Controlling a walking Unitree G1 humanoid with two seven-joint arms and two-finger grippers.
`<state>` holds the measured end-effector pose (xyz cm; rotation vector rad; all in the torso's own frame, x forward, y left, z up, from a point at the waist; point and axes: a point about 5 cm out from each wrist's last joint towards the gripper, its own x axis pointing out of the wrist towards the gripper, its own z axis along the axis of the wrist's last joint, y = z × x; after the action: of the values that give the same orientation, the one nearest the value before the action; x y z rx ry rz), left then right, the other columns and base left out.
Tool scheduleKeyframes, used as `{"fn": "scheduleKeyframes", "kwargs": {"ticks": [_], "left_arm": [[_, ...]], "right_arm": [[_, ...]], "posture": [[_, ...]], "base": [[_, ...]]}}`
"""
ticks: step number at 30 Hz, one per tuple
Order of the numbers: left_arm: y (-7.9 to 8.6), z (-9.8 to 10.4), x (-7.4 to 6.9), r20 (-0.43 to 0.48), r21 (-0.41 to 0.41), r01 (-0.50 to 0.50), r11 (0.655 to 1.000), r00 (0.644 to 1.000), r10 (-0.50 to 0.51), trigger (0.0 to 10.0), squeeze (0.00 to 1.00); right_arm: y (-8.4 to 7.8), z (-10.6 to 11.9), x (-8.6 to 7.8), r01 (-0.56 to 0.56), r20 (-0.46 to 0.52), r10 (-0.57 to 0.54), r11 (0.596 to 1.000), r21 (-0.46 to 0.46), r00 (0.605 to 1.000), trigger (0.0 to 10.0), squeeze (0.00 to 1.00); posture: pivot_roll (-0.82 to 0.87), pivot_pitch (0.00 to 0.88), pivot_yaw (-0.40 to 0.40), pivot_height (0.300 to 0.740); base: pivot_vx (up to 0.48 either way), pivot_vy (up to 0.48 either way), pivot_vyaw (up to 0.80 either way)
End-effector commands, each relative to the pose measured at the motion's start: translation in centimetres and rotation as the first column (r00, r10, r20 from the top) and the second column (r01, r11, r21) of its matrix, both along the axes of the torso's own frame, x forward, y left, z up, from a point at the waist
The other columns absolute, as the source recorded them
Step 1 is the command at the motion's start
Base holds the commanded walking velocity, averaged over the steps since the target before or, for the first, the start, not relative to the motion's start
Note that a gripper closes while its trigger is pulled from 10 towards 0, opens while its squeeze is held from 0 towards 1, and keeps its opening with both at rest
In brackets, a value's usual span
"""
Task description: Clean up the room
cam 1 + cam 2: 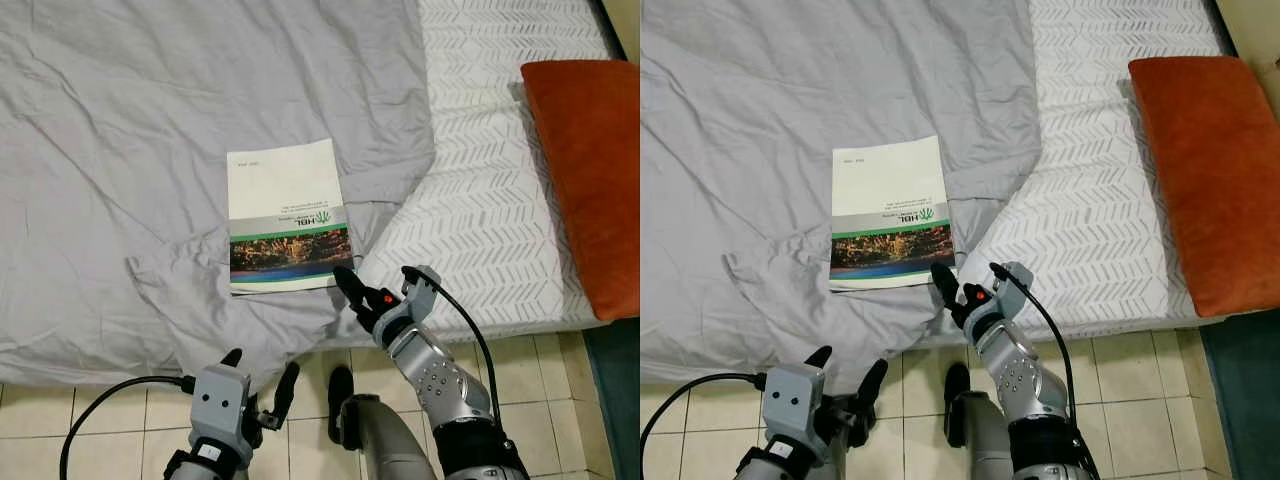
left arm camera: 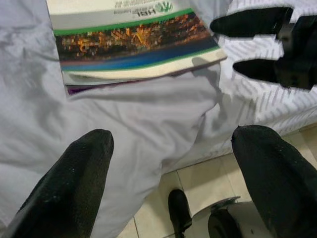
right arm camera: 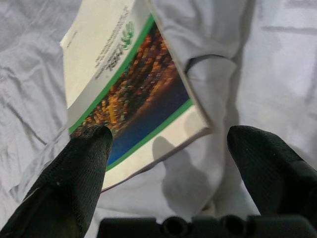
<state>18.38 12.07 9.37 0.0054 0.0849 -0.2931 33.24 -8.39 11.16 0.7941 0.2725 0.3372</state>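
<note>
A paperback book [image 1: 285,215] with a white, green-banded cover lies flat on the grey bedsheet [image 1: 120,150]. My right gripper [image 1: 352,290] hovers open just off the book's near right corner [image 3: 124,84], its fingers [image 3: 74,173] spread wide with nothing between them. My left gripper [image 1: 260,372] is higher, at the bed's near edge above the floor tiles. It stands open and empty, pointing toward the book [image 2: 133,44] across a fold of sheet. In the left wrist view the right gripper [image 2: 247,47] sits beside the book's corner.
An orange pillow [image 1: 590,170] lies on the white patterned mattress cover [image 1: 480,200] at the right. The grey sheet hangs crumpled over the bed's near edge. Beige floor tiles [image 1: 540,370] run below, with a teal rug [image 1: 615,400] at the far right.
</note>
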Motion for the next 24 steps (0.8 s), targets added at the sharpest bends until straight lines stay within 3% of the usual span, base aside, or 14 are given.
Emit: {"fn": "scheduleKeyframes", "kwargs": {"ticks": [1,2,3,17,18,19,20,21,24], "left_arm": [[0.2,-1.2,-0.9,-0.055,0.003,-0.013,1.0,0.998,0.013,10.0,0.0],[0.3,-1.3,-1.0,-0.052,0.005,-0.017,1.0,0.998,0.017,10.0,0.0],[0.4,-1.4,-1.0,-0.051,0.006,-0.022,1.0,0.998,0.022,10.0,0.0],[1.0,-1.7,-1.1,-0.05,0.023,-0.042,0.999,0.998,0.044,10.0,0.0],[1.0,-1.7,-1.2,-0.051,0.025,-0.044,0.999,0.998,0.045,10.0,0.0],[1.0,-1.7,-1.2,-0.051,0.025,-0.044,0.999,0.998,0.045,10.0,0.0],[1.1,-1.6,-1.2,-0.05,0.026,-0.045,0.999,0.998,0.046,10.0,0.0],[1.2,-1.7,-1.2,-0.049,0.028,-0.048,0.998,0.998,0.049,10.0,0.0],[1.2,-1.7,-1.1,-0.049,0.03,-0.05,0.998,0.997,0.052,10.0,0.0]], "right_arm": [[1.2,-0.1,-0.5,-0.045,-0.009,0.046,0.999,0.028,0.999,10.0,0.88],[1.3,0.0,-0.5,-0.058,-0.007,0.058,0.998,0.026,0.998,10.0,0.12],[1.3,0.0,-0.5,-0.057,-0.008,0.057,0.998,0.024,0.998,10.0,0.0],[2.6,-1.4,-0.8,-0.098,-0.08,0.102,0.994,0.05,0.992,10.0,0.0],[2.6,-1.4,-0.8,-0.099,-0.079,0.103,0.994,0.051,0.992,7.1,0.0],[2.6,-1.4,-0.8,-0.099,-0.079,0.103,0.994,0.051,0.992,7.1,0.0],[2.7,-1.3,-0.8,-0.099,-0.077,0.102,0.994,0.052,0.992,2.2,0.0],[2.7,-1.2,-0.7,-0.097,-0.075,0.102,0.993,0.059,0.992,0.0,0.0],[2.7,-1.2,-0.6,-0.097,-0.074,0.102,0.993,0.063,0.992,0.0,0.0]], "posture": [[0.08,0.664,-0.124,0.74],[0.08,0.664,-0.124,0.74],[0.08,0.664,-0.124,0.74],[0.1,0.656,-0.117,0.74],[0.1,0.653,-0.117,0.74],[0.1,0.653,-0.117,0.74],[0.1,0.653,-0.117,0.74],[0.1,0.649,-0.118,0.74],[0.1,0.645,-0.119,0.74]], "base": [[0.0,0.0,0.0],[0.0,0.0,0.0],[0.0,0.0,0.0],[0.0,0.0,0.0],[0.0,0.0,0.0],[0.0,0.0,0.0],[0.0,0.0,0.0],[0.0,0.0,0.0],[0.0,0.0,0.0]]}}
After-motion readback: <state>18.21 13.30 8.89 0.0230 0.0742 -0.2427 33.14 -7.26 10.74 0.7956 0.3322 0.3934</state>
